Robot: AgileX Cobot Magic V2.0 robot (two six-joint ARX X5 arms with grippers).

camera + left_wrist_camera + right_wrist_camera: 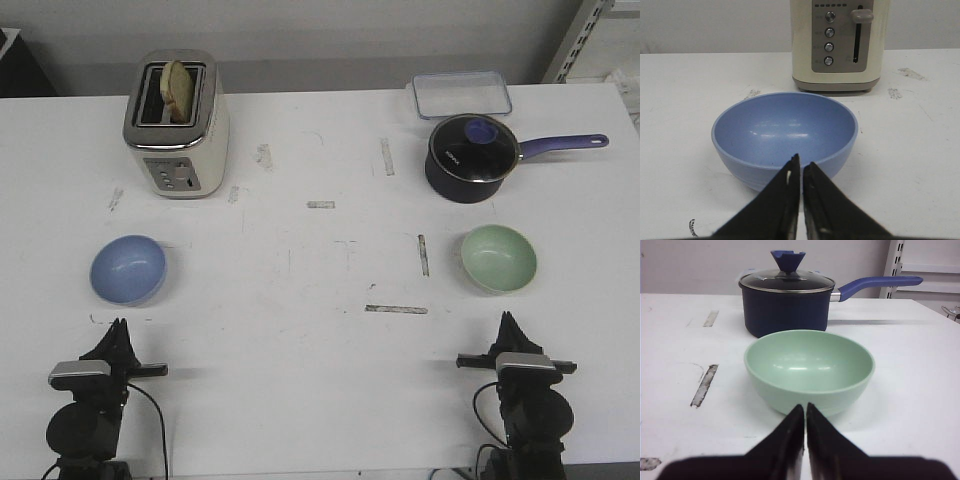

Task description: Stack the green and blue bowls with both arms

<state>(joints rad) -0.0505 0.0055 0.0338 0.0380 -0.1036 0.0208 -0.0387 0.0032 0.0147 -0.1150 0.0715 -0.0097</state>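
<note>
Across the white table [320,350], worn tape marks are seen, and every object is set upright on its surface. At the far left a cream toaster [178,125] is placed, with a slice of bread [180,90] standing in one slot. At the far right a dark navy saucepan [472,158] with a glass lid and a purple handle is set, and a clear rectangular container [461,95] is found just behind it. The blue bowl [128,269] is placed on the left side of the table, in front of the toaster, and the green bowl [498,258] on the right side, in front of the saucepan; the two bowls are well apart. The left gripper [801,167] is held near the blue bowl's near side, its fingers pressed almost together with nothing held between them. The right gripper [805,410] is likewise closed on nothing, near the green bowl's near side.
</note>
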